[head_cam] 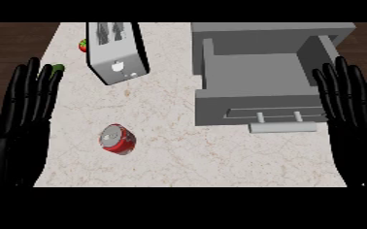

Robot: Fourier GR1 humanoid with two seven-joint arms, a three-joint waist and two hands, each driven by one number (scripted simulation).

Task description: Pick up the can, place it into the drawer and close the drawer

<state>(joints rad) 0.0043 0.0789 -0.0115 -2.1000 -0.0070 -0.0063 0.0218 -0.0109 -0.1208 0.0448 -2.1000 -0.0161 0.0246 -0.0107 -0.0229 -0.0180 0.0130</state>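
Can on table, drawer open.
Red can [117, 139] stands lower left, untouched; grey drawer [251, 97] gapes upper right. Left hand [27, 111] and right hand [344, 106] rest open, fingers straight, at frame edges.

Bare marble counter [179, 160] between the open black left hand [28, 111] and open black right hand [344, 106], red metal can [117, 139] just right of the left hand, silver toaster [114, 51] ahead of it, open grey drawer [258, 82] hard against the right hand's left, inside free.
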